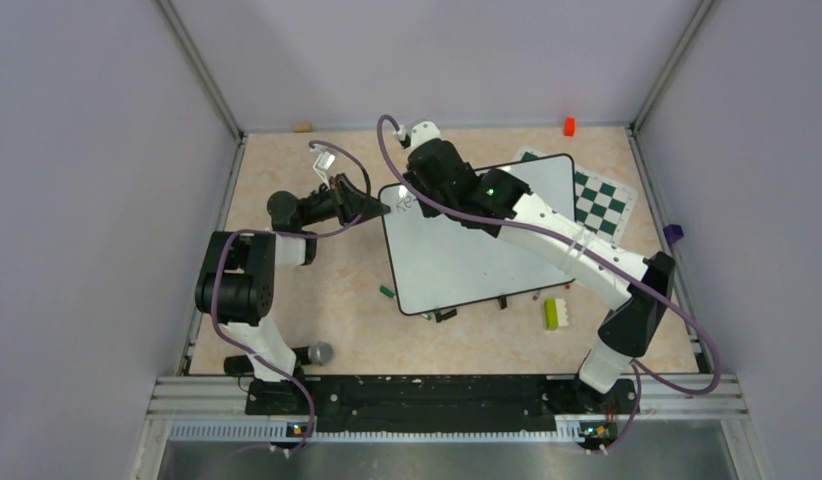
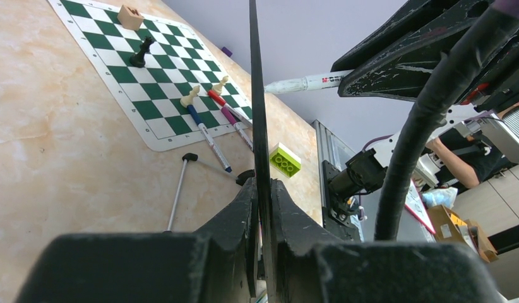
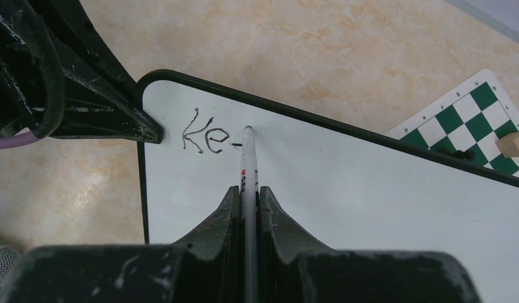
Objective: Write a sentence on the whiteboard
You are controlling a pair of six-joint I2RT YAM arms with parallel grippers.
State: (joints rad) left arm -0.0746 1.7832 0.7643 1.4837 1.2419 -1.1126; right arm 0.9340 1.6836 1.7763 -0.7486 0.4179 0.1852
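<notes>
**While the left pincer [image 1: 379,207] clamps the whiteboard [image 1: 467,265], the right pincer [image 1: 409,196] holds a marker to it**

Seen from above, the whiteboard lies slantwise in the middle of the counter [image 1: 287,180]. Its far right corner overlaps the chess mat [image 1: 605,205]. The left pincer reaches in from the left and meets the board at its far left corner. The right arm stretches across the board, and its pincer hangs over that same corner. A lime brick [image 1: 552,313] lies just off the board's near edge, and an orange block [image 1: 569,126] sits by the back wall.

In the left wrist view, the board appears edge-on as a thin dark line running up between the fingers. The jaws are pressed against it from both sides (no gap shows). Past the edge, a black chess piece [image 2: 140,53] and a wooden block [image 2: 129,17] stand on the chess mat. A red pen [image 2: 228,107] and a blue pen [image 2: 206,136] lie at the mat's near border.

In the right wrist view, the right pincer is pinching a white marker [image 3: 247,167] between its jaws. The marker's tip touches the board face. The sentence [image 3: 206,136] reads only "Ke" plus a short stroke that ends at the tip. It lies in the corner of the board, just beside the left pincer.
</notes>
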